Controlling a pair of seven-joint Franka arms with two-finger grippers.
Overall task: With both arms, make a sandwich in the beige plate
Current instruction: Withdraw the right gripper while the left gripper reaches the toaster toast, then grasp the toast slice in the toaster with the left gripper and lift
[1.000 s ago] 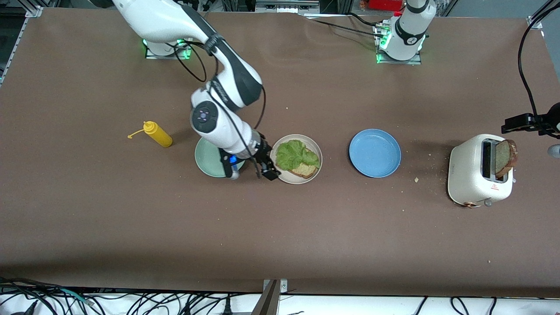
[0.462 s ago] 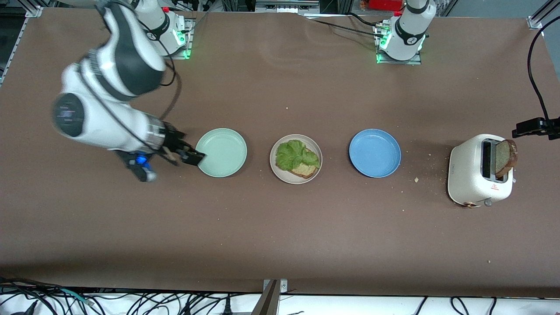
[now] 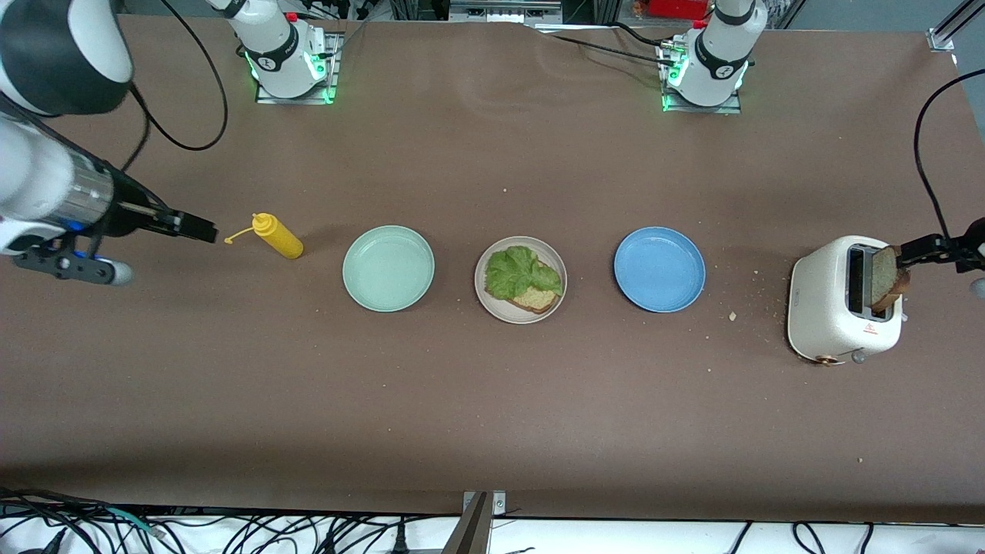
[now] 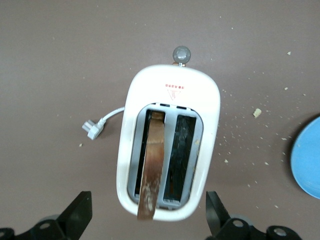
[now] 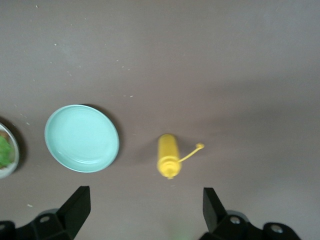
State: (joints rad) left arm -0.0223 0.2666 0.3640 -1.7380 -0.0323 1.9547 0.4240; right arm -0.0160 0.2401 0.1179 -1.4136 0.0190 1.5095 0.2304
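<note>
The beige plate (image 3: 500,312) sits mid-table and holds one toast slice (image 3: 539,299) with a green lettuce leaf (image 3: 517,271) on top. A second brown bread slice (image 3: 887,278) (image 4: 151,165) stands tilted out of one slot of the white toaster (image 3: 835,304) (image 4: 210,107). My left gripper (image 3: 912,251) (image 4: 147,197) hangs open over the toaster, one finger on each side of its body, touching nothing. My right gripper (image 3: 202,228) (image 5: 145,192) is open and empty over the table by the yellow bottle.
A yellow squeeze bottle (image 3: 278,236) (image 5: 167,160) stands toward the right arm's end. A mint-green plate (image 3: 388,268) (image 5: 81,137) and a blue plate (image 3: 659,268) (image 4: 307,160) flank the beige plate. The toaster's plug (image 4: 94,128) lies beside it. Crumbs dot the table.
My right arm swung away from the beige plate, past the mint-green plate, out to the yellow bottle. My left gripper moved in over the toaster and the bread slice.
</note>
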